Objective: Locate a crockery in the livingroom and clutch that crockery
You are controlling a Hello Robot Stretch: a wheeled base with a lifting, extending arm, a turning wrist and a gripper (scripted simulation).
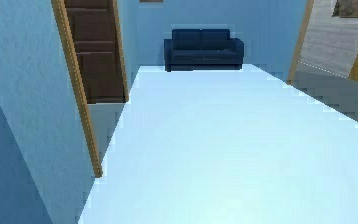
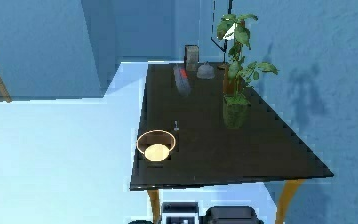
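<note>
A round bowl [image 2: 156,148] with a tan rim and a pale yellow inside sits on the dark tabletop [image 2: 257,150], near the table's front-left corner in the arm side view. At that view's bottom edge, just below the table's front edge, I see pale marked squares and beside them a dark shape that looks like the gripper [image 2: 153,218]. Its far end is cut off, so I cannot tell whether it holds anything.
On the same table stand a leafy potted plant [image 2: 235,70], a dark upright frame [image 2: 192,54], a red thing [image 2: 205,70], a grey thing [image 2: 184,83] and a tiny item [image 2: 176,126]. Ahead, pale floor runs to a dark blue sofa [image 1: 203,48]. A wooden-framed door [image 1: 95,55] stands left, a doorway [image 1: 332,40] right.
</note>
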